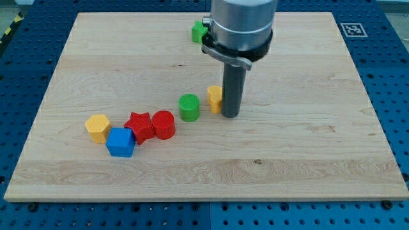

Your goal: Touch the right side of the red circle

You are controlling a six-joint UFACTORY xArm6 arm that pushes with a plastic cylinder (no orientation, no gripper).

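Note:
The red circle (163,124) lies left of the board's middle, touching the red star (139,126) on its left. My tip (230,115) rests on the board well to the right of the red circle, right beside a yellow block (215,98) that the rod partly hides. A green circle (189,107) sits between the red circle and my tip.
A blue cube (121,142) touches the red star at its lower left, and a yellow hexagon (98,127) lies just left of it. A green block (199,31) near the view's top is partly hidden by the arm. The wooden board (307,147) sits on a blue pegboard table.

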